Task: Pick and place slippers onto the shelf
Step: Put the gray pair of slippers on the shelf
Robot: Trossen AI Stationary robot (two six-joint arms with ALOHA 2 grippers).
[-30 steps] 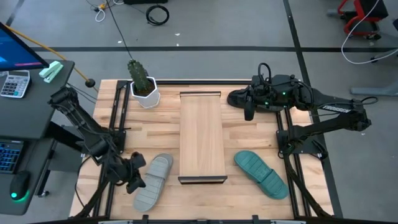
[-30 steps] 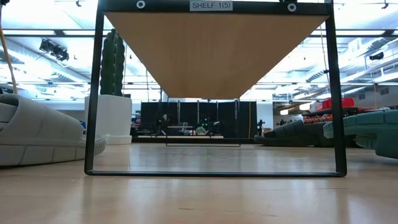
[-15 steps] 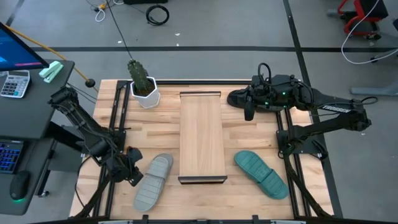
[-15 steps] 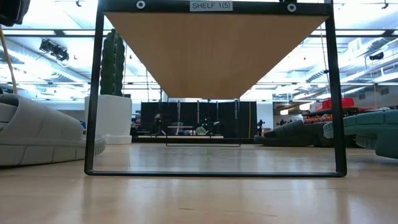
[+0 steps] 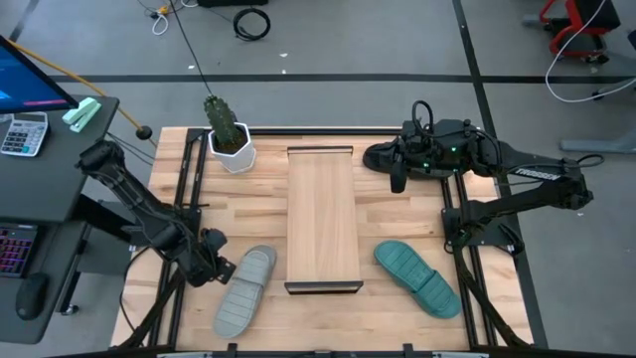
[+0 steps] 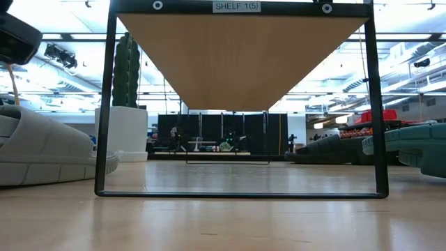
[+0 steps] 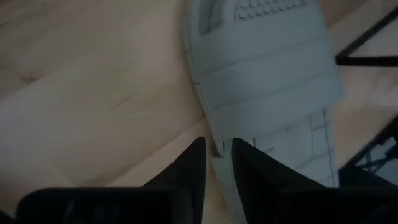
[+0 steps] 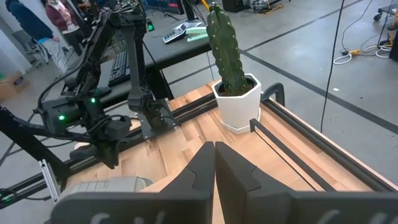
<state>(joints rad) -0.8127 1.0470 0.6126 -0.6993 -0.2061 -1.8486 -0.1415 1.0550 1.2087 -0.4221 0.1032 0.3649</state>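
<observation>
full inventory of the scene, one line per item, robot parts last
grey slipper: 1, light grey, front left of table, beside the shelf
teal slipper: 1, teal green, front right of table
black slipper: 1, black, back right, by the right arm
shelf: 1, light wood, dark end rails, table centre, nothing on it
cactus: 1, green, in white pot, back left
table: 1, slatted wood
left pincer: at the grey slipper's edge, fingers slightly apart
right pincer: shut, parked back right
</observation>
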